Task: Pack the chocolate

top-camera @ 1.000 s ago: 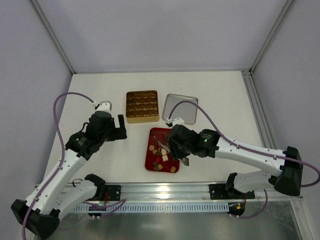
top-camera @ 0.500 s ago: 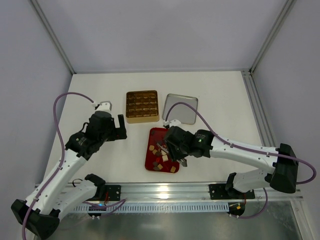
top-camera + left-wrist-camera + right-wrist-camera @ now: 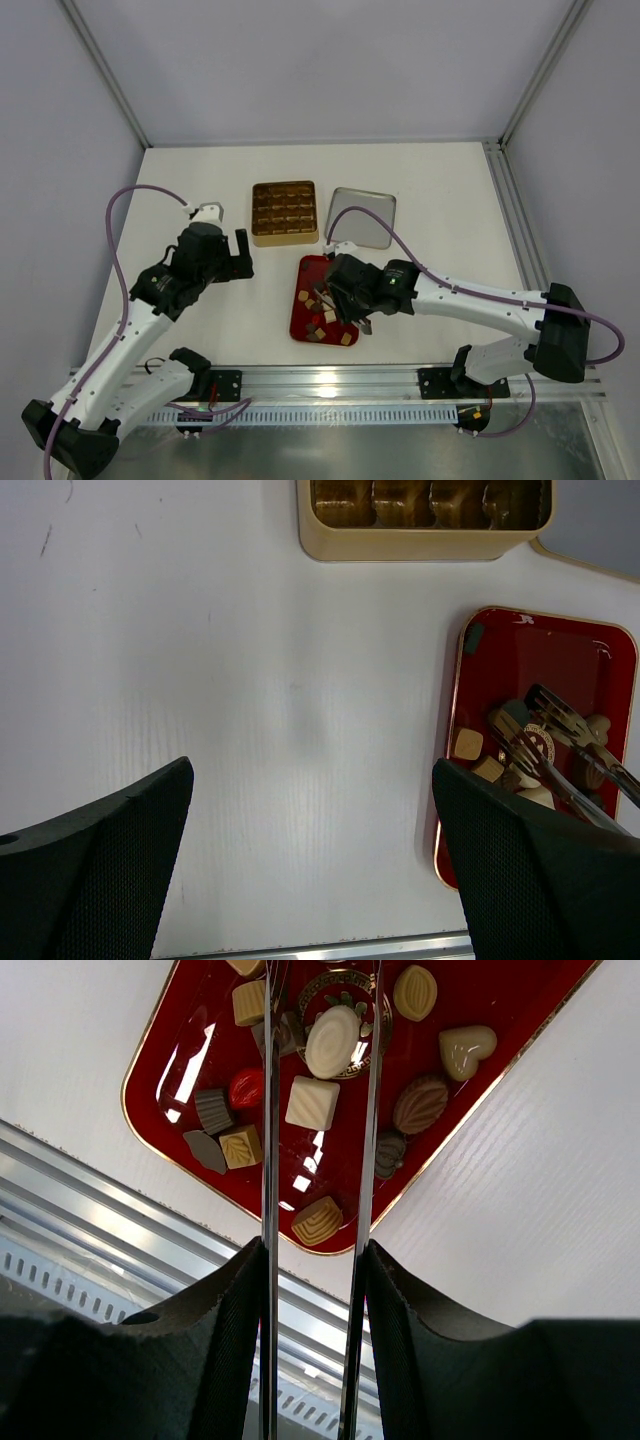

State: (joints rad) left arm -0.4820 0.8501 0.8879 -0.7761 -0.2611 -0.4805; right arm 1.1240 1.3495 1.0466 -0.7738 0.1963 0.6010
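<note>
The right gripper (image 3: 313, 1260) is standing about half closed. Its 2 black padded fingers are pressing a pair of thin, shiny metal tongs (image 3: 268, 1160) between them, 1 blade against each pad. The 2 blades are reaching out over a red rectangular tray (image 3: 510, 1000) with a gold rim. A cream-white oval chocolate (image 3: 333, 1040) is lying between the blades, but their tips are running out of the right wrist view, so I cannot tell if they are touching it. The other chocolate pieces (image 3: 312, 1103), dark, tan and cream, are lying loose around it on the same tray, some just beside it.

The left gripper (image 3: 315, 880) is standing fully open and is holding nothing. It is hovering over the white table (image 3: 250, 680), left of the tray. On the far side of the tray a gold square box (image 3: 284, 212) with gridded compartments is waiting, with a grey metal lid (image 3: 362, 218) to its right. I cannot tell if any piece is already lying in the box.

I think several things could go wrong from here:

- The oval piece is smooth and rounded, so the narrow blades could squeeze it out sideways.
- A blade could push a neighbouring piece, because they are lying so close.
- The tongs could turn between the pads during the carry and drop the piece beside its compartment.
</note>
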